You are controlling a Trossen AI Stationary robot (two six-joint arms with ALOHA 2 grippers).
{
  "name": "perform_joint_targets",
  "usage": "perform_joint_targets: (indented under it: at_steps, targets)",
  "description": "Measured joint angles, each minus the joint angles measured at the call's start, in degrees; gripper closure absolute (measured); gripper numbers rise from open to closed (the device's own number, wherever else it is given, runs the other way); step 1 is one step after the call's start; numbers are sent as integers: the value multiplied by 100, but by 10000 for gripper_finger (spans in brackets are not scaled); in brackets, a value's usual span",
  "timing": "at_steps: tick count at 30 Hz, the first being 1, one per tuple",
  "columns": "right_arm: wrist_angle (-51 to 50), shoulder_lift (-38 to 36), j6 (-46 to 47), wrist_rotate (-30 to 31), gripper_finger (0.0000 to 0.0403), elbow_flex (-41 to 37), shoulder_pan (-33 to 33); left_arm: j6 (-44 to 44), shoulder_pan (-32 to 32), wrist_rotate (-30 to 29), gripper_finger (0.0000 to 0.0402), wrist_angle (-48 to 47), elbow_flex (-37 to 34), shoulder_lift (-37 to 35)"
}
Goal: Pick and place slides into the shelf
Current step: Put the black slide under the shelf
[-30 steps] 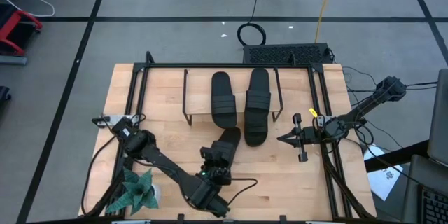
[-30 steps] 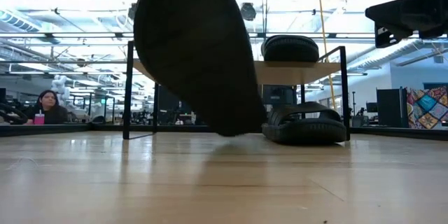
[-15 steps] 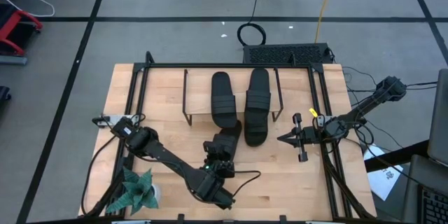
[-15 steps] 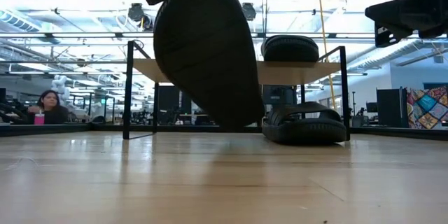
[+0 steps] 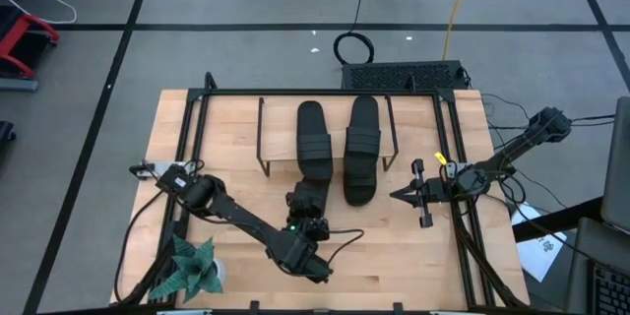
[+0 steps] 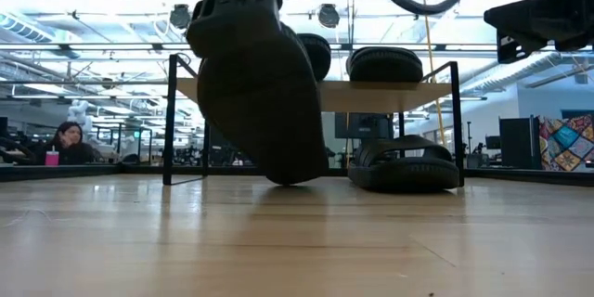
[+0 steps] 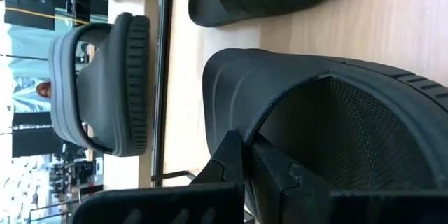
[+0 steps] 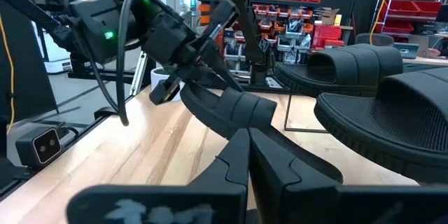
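1. While the left tool [image 5: 304, 219] pinches one matte black slide sandal [image 5: 308, 195] by its strap, the sandal tips up, with its far tip touching the light wood counter [image 5: 236, 202] and its near end lifted.
2. From the left wrist view, the two dark fingers [image 7: 234, 155] are pressed tight on the edge of the ribbed strap, and the dotted inner sole [image 7: 350, 122] shows just past them.
3. Just ahead of the left tool stands the low shelf with a light wood plank top and thin black wire sides [image 5: 264, 143].
4. Three more black slide sandals lie in the shelf ahead of the left tool, two on the plank top and one [image 5: 362, 148] under it with its near end sticking out toward the tool.
5. From the low view, the held sandal [image 6: 255, 83] hangs big in front, two sandals sit up on the plank [image 6: 390, 95], and another sandal [image 6: 404, 162] rests on the counter under it.
6. Over on the right side of the counter, the right tool [image 5: 399, 195] waits with its fingers pressed together and nothing in them, well apart from the held sandal.
7. Near the base of the left arm sits a small green paper plant [image 5: 192, 268] at the counter's corner.
8. Far behind the counter, a person [image 6: 65, 142] sits in the room.
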Motion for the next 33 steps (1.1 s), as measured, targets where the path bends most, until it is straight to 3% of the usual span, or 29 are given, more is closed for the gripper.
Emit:
perform_joint_targets:
  at_steps: [23,33]
  targets:
    - [-1,-1,-1,0,403,0,0,252,573,-153,402,9,-10,-21]
    - [-1,1,-9,0,403,0,-1,4,699,151,402,4,-10,-29]
